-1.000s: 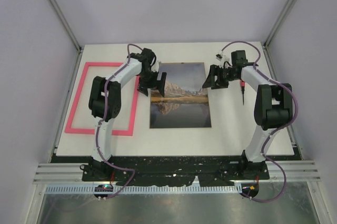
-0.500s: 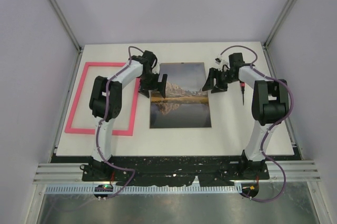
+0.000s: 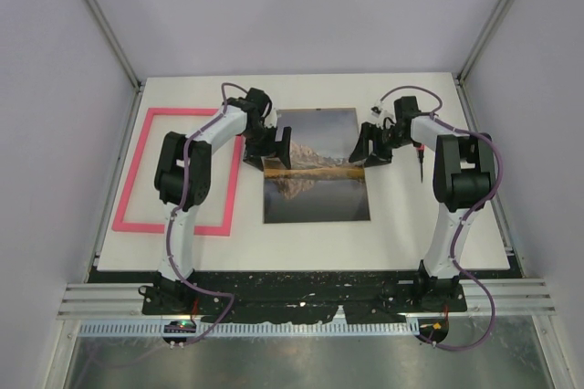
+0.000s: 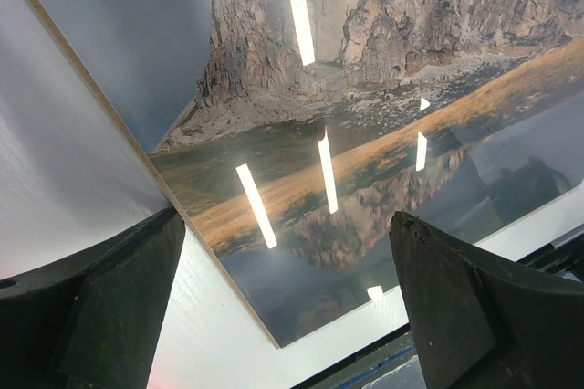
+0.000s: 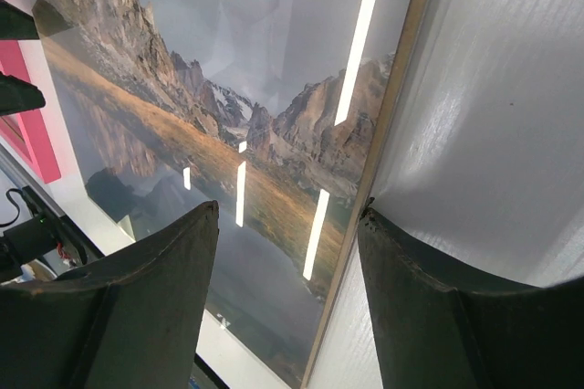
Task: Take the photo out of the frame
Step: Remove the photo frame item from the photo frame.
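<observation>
Top external view: The photo [image 3: 316, 179] is lying flat on the white table [image 3: 411, 234], its long axis running from the arm bases toward the far wall. It is sitting wholly outside the pink frame [image 3: 133, 170], which is lying to its left, near but not touching. The left gripper [image 3: 276, 147] is hanging over the photo's left edge and the right gripper [image 3: 369, 144] over its right edge, both in the far half. Neither arm is nearer than the other. Both arms are reaching forward with elbows raised and wrists turned inward.

Left wrist view: The jaws are standing wide apart and gripping nothing. One finger [image 4: 109, 302] is over bare table and the other over the print, so they are straddling the photo's tan-edged left border, which is running diagonally between them.

Right wrist view: These jaws are likewise spread and empty. One finger [image 5: 429, 307] is over the table and the other over the picture, with the right border passing between. Whether any fingertip is touching the surface cannot be told.
</observation>
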Available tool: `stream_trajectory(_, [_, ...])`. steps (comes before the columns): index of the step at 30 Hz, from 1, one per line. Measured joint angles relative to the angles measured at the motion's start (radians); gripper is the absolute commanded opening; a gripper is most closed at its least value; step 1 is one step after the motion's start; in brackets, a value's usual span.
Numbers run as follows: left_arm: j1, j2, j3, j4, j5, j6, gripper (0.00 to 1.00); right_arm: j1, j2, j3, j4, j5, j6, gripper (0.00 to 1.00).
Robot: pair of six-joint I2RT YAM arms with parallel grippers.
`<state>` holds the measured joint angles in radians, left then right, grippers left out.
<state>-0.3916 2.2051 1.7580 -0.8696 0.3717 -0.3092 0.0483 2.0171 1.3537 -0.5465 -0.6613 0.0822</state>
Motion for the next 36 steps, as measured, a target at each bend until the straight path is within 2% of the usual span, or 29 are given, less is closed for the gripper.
stream_trajectory(21, [0.006, -0.018, -0.036, 0.038, 0.033, -0.01, 0.99, -0.061, 0.009, 0.002, -0.011, -0.183, -0.002, 0.62])
stream_trajectory(27, [0.009, -0.023, -0.043, 0.038, 0.031, -0.009, 1.0, -0.07, 0.009, 0.002, -0.011, -0.22, -0.005, 0.51])
stream_trajectory(32, [0.011, -0.024, -0.045, 0.037, 0.032, -0.009, 1.0, -0.099, -0.006, -0.002, -0.011, -0.31, -0.008, 0.38])
stream_trajectory(36, [0.013, -0.024, -0.045, 0.034, 0.03, -0.009, 1.0, -0.107, -0.029, -0.003, -0.011, -0.387, -0.02, 0.31])
